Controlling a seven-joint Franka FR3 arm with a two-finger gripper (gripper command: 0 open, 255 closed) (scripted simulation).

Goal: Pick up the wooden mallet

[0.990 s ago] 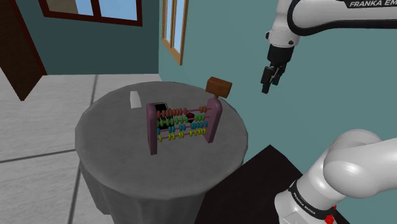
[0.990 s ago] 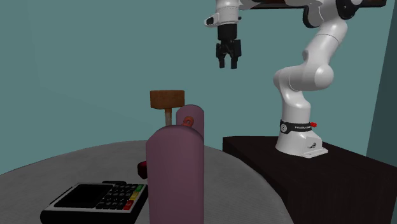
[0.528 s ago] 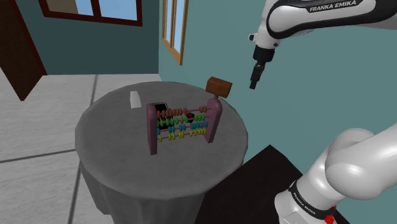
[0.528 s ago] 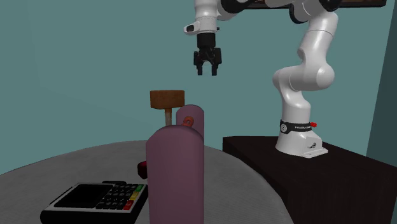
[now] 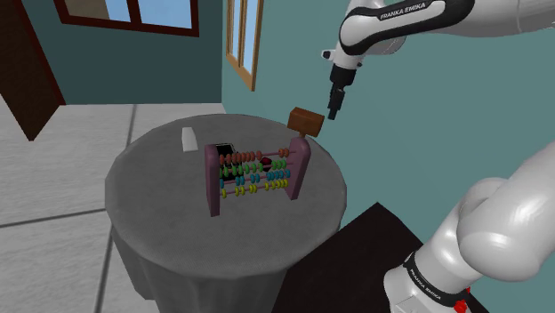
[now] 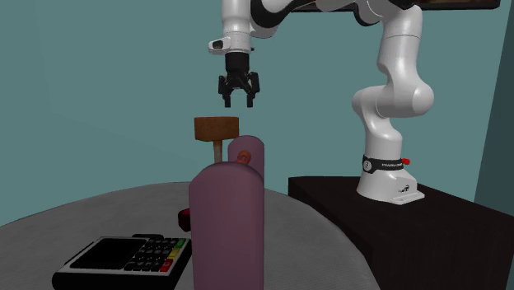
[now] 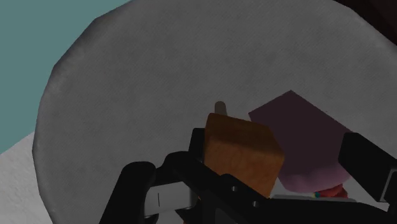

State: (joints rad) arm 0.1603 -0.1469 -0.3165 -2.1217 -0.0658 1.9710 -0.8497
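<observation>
Overhead, the gripper [image 6: 238, 104], spread open and empty, hangs above the upright mallet [image 6: 217, 128], slightly toward the second exterior view's right.

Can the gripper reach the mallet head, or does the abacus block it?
Probably yes: the open gripper hangs just above the mallet head with nothing between them; the abacus stands lower, beside it.

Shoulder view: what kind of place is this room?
Probably a room in a house: teal walls with wood-framed windows, a tiled floor, and a round table holding an abacus.
</observation>
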